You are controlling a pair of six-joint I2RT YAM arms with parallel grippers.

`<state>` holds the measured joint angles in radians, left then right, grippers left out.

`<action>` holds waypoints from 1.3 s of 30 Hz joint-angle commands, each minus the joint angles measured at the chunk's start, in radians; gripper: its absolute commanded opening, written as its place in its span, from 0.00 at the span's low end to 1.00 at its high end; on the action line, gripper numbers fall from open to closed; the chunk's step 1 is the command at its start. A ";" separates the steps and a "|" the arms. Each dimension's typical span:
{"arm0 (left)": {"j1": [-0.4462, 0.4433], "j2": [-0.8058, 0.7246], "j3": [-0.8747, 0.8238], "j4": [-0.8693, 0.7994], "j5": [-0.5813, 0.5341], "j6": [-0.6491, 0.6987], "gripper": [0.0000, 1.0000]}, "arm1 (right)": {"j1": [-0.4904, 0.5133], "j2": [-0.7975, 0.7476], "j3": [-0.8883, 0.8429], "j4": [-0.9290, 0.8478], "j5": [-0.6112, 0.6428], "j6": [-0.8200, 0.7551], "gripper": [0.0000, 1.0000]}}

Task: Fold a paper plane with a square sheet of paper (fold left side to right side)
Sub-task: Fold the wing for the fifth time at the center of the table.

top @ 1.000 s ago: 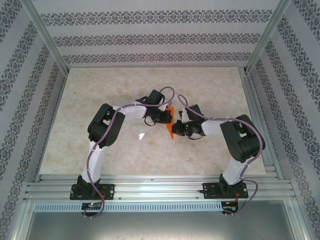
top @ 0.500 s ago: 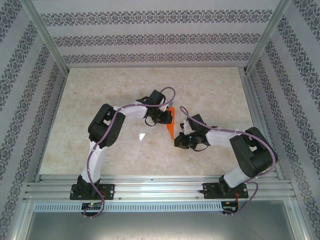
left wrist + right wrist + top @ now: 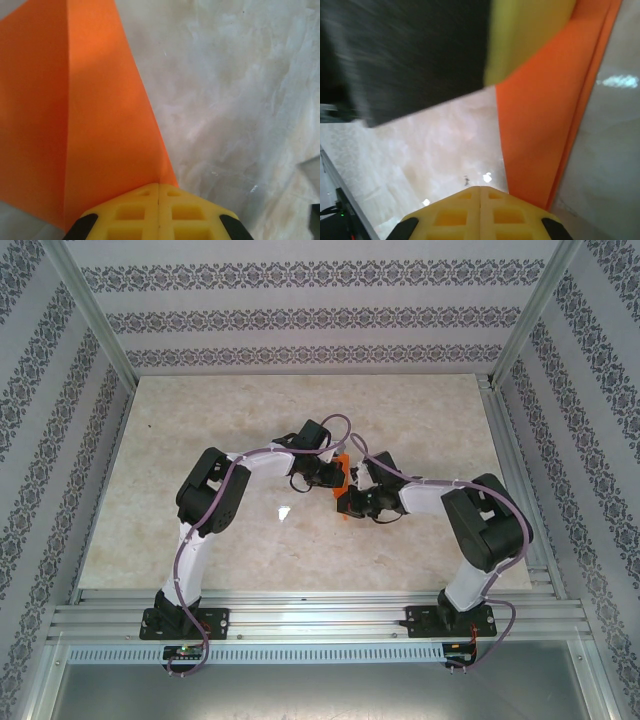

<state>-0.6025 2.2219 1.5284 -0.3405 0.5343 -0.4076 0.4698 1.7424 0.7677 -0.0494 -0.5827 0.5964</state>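
orange paper (image 3: 100, 125), marbled table (image 3: 200, 420), patterned walls (image 3: 300, 320)

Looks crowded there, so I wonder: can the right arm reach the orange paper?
Probably yes: the right arm has its shut jaws beside the orange paper; the left arm pinches it farther along.

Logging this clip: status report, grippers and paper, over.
Left gripper shut, tip over the folded orange paper. Right gripper shut, tip at its edge. Paper creased, between the two arms. Grippers close together; no other obstruction seen.
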 commanded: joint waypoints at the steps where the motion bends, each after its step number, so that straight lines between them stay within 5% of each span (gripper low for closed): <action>1: 0.007 0.038 -0.002 -0.057 -0.086 0.027 0.01 | 0.003 0.032 -0.010 -0.002 0.055 -0.007 0.02; 12: 0.043 0.000 0.114 -0.118 -0.063 0.054 0.07 | 0.002 0.053 -0.122 -0.055 0.110 0.008 0.02; 17: 0.073 -0.069 0.096 -0.050 0.019 0.022 0.12 | 0.000 0.072 -0.119 -0.065 0.111 0.013 0.02; 24: 0.060 -0.145 0.012 0.103 0.173 -0.069 0.04 | -0.003 0.093 -0.107 -0.064 0.110 0.022 0.02; 39: -0.009 -0.011 0.074 -0.006 0.067 -0.016 0.00 | 0.000 0.097 -0.102 -0.073 0.120 0.028 0.02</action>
<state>-0.6044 2.1559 1.5909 -0.3035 0.6422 -0.4500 0.4641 1.7554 0.7147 0.0353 -0.5900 0.6422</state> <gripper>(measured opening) 0.036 0.046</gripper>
